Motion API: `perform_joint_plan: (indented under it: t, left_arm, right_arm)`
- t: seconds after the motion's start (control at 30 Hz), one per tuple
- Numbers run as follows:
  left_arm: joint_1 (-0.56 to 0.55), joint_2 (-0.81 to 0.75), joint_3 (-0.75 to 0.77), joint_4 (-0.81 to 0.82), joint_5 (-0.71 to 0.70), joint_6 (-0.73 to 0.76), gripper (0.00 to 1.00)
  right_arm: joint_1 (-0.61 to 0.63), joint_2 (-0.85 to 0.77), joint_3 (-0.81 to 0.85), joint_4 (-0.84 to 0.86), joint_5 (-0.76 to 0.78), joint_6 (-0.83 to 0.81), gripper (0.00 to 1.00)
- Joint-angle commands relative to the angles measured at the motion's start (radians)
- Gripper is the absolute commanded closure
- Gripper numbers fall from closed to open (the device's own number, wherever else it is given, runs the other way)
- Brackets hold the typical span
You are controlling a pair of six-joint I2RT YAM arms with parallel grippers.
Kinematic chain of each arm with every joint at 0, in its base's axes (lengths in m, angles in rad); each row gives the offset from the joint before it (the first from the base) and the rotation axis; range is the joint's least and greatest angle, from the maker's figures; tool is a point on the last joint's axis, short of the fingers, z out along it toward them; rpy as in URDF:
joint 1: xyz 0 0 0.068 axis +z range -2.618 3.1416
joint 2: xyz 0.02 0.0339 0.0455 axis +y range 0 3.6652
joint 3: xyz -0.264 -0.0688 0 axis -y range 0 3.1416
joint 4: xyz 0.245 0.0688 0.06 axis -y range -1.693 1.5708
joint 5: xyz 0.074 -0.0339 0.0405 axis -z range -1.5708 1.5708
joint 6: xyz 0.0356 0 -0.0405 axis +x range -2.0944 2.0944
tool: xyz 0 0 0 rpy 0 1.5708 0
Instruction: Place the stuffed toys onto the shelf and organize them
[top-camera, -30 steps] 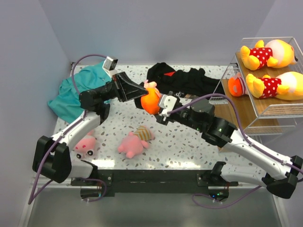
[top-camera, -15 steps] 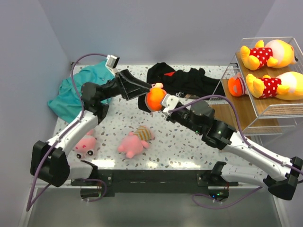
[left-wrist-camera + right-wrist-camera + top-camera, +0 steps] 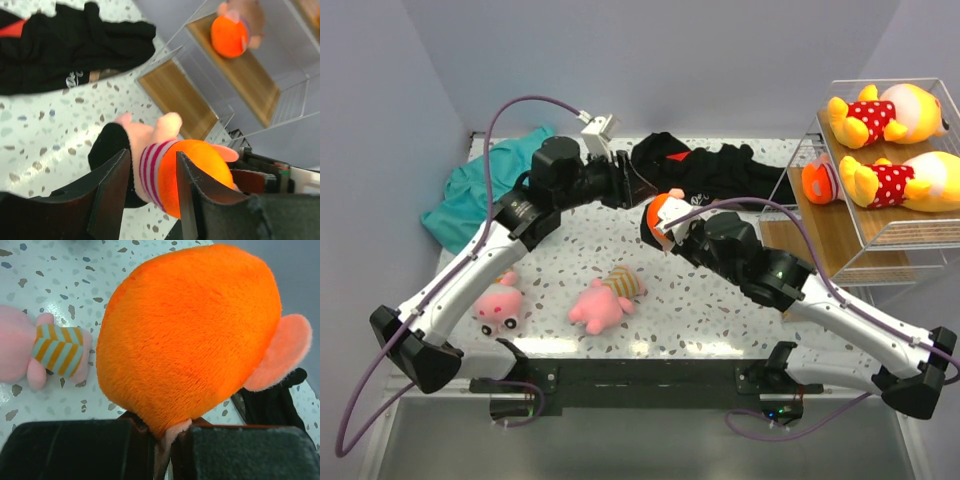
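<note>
My right gripper [image 3: 672, 228] [image 3: 170, 432] is shut on a pink limb of a doll [image 3: 660, 212] [image 3: 190, 330] with an orange head, black hair and a pink striped top, and holds it above the table's middle. My left gripper [image 3: 638, 192] [image 3: 152, 160] is open just left of it; its jaws stand apart on either side of the doll's striped top [image 3: 152, 167]. A pink pig [image 3: 498, 305] and a pink toy in a striped top [image 3: 608, 297] [image 3: 55, 350] lie on the near table. Two yellow-orange bears [image 3: 885, 112] [image 3: 910, 180] and an orange-headed toy [image 3: 817, 180] [image 3: 229, 35] lie on the shelf [image 3: 840, 240] [image 3: 175, 97].
A black garment with a red mark [image 3: 720, 170] [image 3: 75, 50] lies at the back middle, right behind both grippers. A teal shirt [image 3: 480, 195] is bunched at the back left. The shelf stands at the table's right edge.
My left arm has swung right and let go of the doll. My right gripper has taken hold of the doll, which has turned and shifted a little to the right.
</note>
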State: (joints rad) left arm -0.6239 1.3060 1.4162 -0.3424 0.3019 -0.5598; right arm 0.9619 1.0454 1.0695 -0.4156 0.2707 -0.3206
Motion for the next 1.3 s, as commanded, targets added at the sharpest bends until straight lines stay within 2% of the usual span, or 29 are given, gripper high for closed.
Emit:
perform_joint_plan:
  t: [0.0,0.07,0.23,0.4,0.63,0.87,0.93,0.97,1.0,1.03,1.1,1.13,1.2,1.27]
  left_arm:
    - [-0.013,0.007,0.012,-0.112,-0.073,0.046,0.54]
    - [-0.017,0.001,0.010,-0.121,-0.067,0.043,0.54]
    - [-0.020,-0.030,0.001,-0.115,-0.044,0.028,0.43]
    - [-0.020,-0.053,0.000,-0.064,0.069,-0.015,0.42]
    - [-0.028,-0.068,-0.094,0.069,0.166,-0.097,0.42]
    - [-0.094,-0.007,-0.102,0.095,0.135,-0.080,0.41]
    - [-0.096,0.022,-0.082,0.065,0.080,-0.066,0.55]
    - [-0.094,0.032,-0.070,0.050,0.060,-0.043,0.68]
    - [-0.096,0.039,-0.060,0.037,0.018,-0.038,0.93]
    - [-0.094,0.044,-0.047,0.028,0.000,-0.038,1.00]
    - [-0.077,0.042,-0.045,0.045,0.003,-0.060,1.00]
    - [-0.065,0.036,-0.063,0.112,0.031,-0.109,1.00]
    - [-0.024,0.029,-0.103,0.213,0.124,-0.187,1.00]
    - [-0.005,0.019,-0.167,0.382,0.163,-0.311,1.00]
  right_arm:
    - [-0.003,0.007,0.063,-0.011,0.030,0.031,1.00]
    - [-0.005,0.025,0.069,-0.022,0.038,0.031,1.00]
    - [-0.008,0.038,0.073,-0.020,0.039,0.035,1.00]
    - [-0.011,0.038,0.075,-0.020,0.038,0.037,1.00]
    - [-0.017,0.038,0.076,-0.018,0.030,0.041,1.00]
    - [-0.017,0.045,0.086,-0.028,0.027,0.043,1.00]
    - [-0.017,0.053,0.096,-0.055,0.038,0.057,1.00]
    - [-0.017,0.057,0.124,-0.074,0.047,0.070,1.00]
    - [-0.017,0.057,0.142,-0.097,0.061,0.089,0.95]
    - [-0.017,0.054,0.165,-0.154,0.088,0.130,0.78]
    - [-0.017,0.042,0.246,-0.199,0.099,0.169,0.64]
    - [-0.017,0.032,0.271,-0.215,0.108,0.201,0.48]
    - [-0.017,-0.004,0.340,-0.209,0.122,0.232,0.37]
    - [-0.018,-0.021,0.424,-0.200,0.113,0.264,0.28]
